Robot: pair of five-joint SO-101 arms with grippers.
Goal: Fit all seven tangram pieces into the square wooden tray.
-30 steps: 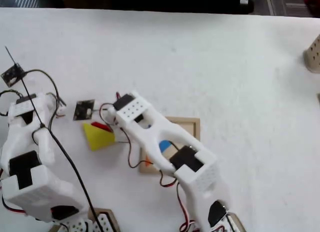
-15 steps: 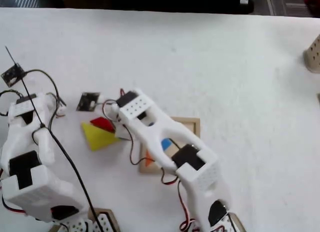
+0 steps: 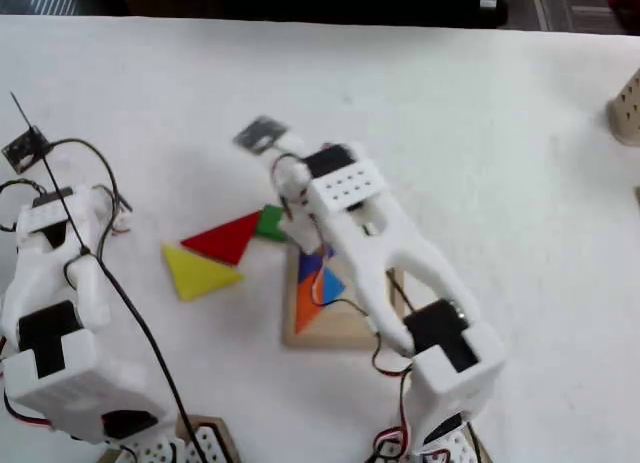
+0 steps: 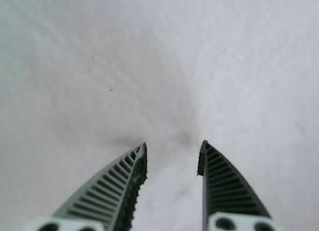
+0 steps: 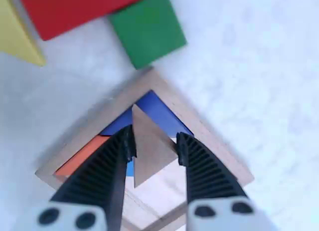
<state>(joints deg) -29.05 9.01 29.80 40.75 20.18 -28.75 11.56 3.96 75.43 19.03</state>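
Note:
The square wooden tray (image 3: 340,325) lies mid-table with an orange piece (image 3: 308,301) and a blue piece (image 3: 332,283) inside. My right gripper (image 5: 155,136) hangs over the tray's corner (image 5: 199,124), shut on a plain wooden triangle (image 5: 149,151) above the blue piece (image 5: 158,110) and the orange piece (image 5: 82,153). Just outside that corner lie the green square (image 5: 147,29), the red triangle (image 5: 75,9) and the yellow triangle (image 5: 12,36). In the high view they are the green square (image 3: 270,221), red triangle (image 3: 225,238) and yellow triangle (image 3: 197,271). My left gripper (image 4: 172,153) is open over bare white table.
The left arm (image 3: 55,313) stands at the table's left edge with black cables trailing from it. A small dark board (image 3: 260,135) sticks out beyond the right arm. A pegged wooden object (image 3: 625,108) sits at the far right edge.
The right arm has swung from over the red and yellow triangles to the right, onto the tray's corner. The red triangle and green square have come into view. The left arm kept still.

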